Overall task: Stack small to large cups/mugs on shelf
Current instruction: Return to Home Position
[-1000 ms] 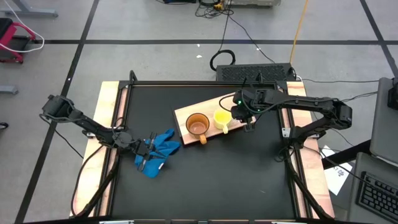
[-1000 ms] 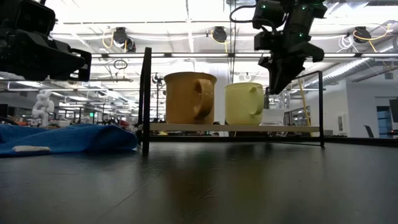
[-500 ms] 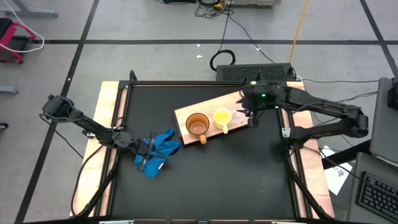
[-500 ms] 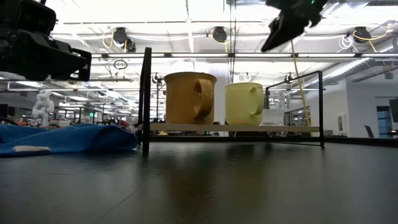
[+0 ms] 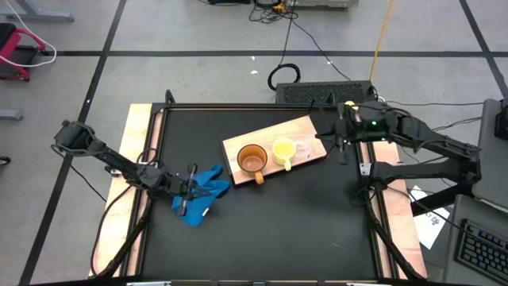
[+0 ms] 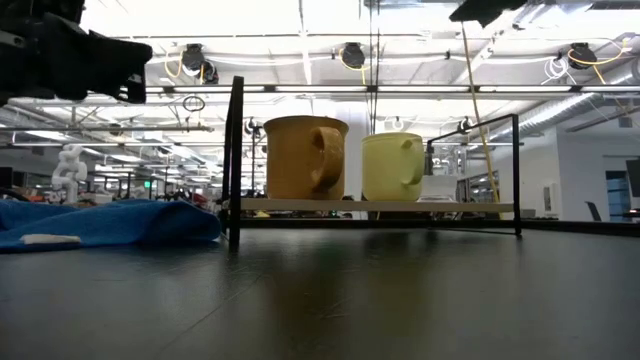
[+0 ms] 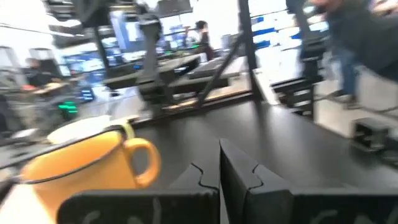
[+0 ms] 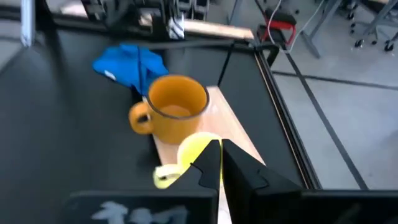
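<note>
Orange-brown mug (image 5: 252, 160), yellow mug (image 5: 283, 151), clear cup (image 5: 305, 146) upright in row, left to right, on wood shelf board (image 5: 274, 133), mid-table. Right gripper (image 5: 340, 137) just right of board, clear of cup, fingers together. Left gripper (image 5: 187, 195) at blue cloth (image 5: 208, 189), table left, fingers together

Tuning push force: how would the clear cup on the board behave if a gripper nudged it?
Probably very light: the clear cup looks like thin, empty plastic, so a nudge would likely slide or tip it. A firm squeeze may dent it.
</note>
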You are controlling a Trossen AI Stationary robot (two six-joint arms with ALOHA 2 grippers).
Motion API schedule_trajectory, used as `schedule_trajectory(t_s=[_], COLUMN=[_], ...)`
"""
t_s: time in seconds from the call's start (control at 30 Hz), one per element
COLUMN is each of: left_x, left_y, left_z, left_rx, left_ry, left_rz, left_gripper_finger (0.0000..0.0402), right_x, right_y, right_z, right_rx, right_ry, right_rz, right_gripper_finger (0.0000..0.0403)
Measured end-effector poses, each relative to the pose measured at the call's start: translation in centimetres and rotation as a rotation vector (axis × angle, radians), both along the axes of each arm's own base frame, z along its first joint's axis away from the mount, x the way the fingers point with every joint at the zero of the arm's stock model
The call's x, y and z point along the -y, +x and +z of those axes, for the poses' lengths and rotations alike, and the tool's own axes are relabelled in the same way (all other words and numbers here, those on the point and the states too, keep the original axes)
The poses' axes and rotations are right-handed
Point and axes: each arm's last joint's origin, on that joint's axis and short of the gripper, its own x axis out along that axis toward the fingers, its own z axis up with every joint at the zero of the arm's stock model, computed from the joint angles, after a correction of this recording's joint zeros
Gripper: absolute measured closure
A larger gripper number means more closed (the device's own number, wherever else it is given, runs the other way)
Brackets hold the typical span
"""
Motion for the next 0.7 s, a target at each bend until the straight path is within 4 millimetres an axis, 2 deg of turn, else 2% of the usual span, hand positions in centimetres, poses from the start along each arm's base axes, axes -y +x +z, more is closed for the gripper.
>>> schedule_trajectory(t_s=[0.13, 0.27, 0.4, 0.53, 0.7], left_x=[0.3, 1.2, 1.9, 1.8, 1.3], left_y=[-0.4, -1.5, -2.9, -4.0, -3.8], left_z=[0.4, 1.2, 1.8, 2.9, 3.3], left_rx=[0.027, 0.075, 0.092, 0.141, 0.08], left_ry=[0.014, 0.053, 0.128, 0.093, 0.135], left_rz=[0.098, 0.141, 0.239, 0.272, 0.297], left_gripper_finger=[0.04, 0.04, 0.0401, 0.0401, 0.0401], right_x=[-0.6, -1.1, -1.9, -2.4, -2.7], right_y=[-1.1, -2.3, -3.9, -5.2, -5.9], right_z=[-0.7, -2.8, -4.6, -6.4, -8.2], right_rx=[0.046, 0.063, 0.153, 0.225, 0.301], right_ry=[0.043, 0.092, 0.124, 0.158, 0.14], right_rz=[-0.007, -0.017, -0.007, 0.0, 0.025], right_gripper_finger=[0.0402, 0.0402, 0.0403, 0.0403, 0.0403])
